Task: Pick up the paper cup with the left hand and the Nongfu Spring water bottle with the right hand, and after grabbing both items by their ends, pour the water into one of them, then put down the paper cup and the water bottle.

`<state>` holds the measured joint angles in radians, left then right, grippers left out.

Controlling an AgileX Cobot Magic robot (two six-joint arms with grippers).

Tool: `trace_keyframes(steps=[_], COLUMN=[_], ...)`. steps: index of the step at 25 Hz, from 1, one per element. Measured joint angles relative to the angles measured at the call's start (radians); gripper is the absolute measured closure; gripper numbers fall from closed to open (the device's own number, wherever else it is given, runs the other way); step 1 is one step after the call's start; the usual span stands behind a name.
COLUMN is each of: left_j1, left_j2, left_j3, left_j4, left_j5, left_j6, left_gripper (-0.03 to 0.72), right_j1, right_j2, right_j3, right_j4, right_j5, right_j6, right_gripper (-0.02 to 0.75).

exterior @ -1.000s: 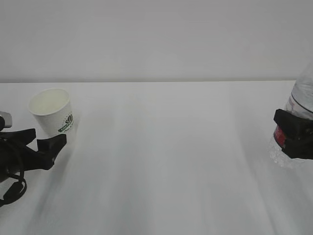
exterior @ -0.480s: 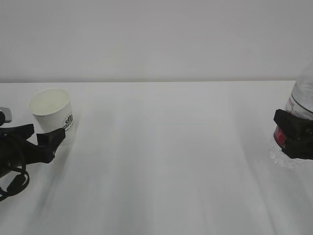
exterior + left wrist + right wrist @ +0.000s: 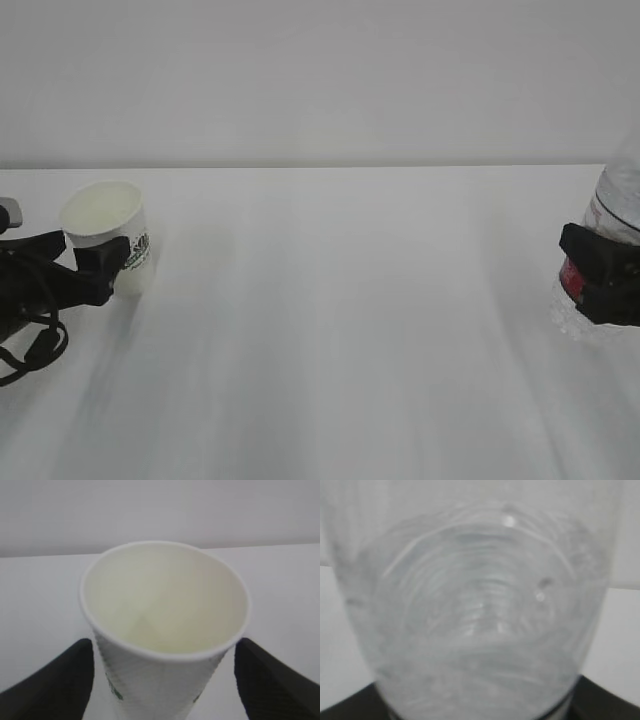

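The paper cup (image 3: 104, 234) stands upright on the tabletop (image 3: 340, 320) at the far left, and my left hand (image 3: 72, 268) sits just in front of it with one of my fingers (image 3: 55, 680) on each side of its wall, a sliver of gap showing on either side. Far across at the right edge, well apart from the cup, my right hand (image 3: 603, 287) wraps the Nongfu Spring water bottle (image 3: 615, 205) around its middle. Whether the bottle's base touches the tabletop I can't quite tell.
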<state>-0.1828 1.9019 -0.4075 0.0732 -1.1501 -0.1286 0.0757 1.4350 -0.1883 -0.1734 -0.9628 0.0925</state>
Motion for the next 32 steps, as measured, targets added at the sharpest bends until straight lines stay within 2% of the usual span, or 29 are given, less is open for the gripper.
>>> trace_keyframes(steps=[20, 32], left_j1=[0.000, 0.000], left_j2=[0.131, 0.194], left_j3=[-0.034, -0.119], left_j4=[0.012, 0.011], left_j5=[-0.002, -0.004], left_j6=[0.000, 0.000], left_gripper=[0.050, 0.050], right_j1=[0.000, 0.000], right_j2=[0.000, 0.000], right_j3=[0.000, 0.000], right_j4=[0.000, 0.000], right_j5=[-0.002, -0.002], right_j6=[0.000, 0.000], right_gripper=[0.339, 0.339])
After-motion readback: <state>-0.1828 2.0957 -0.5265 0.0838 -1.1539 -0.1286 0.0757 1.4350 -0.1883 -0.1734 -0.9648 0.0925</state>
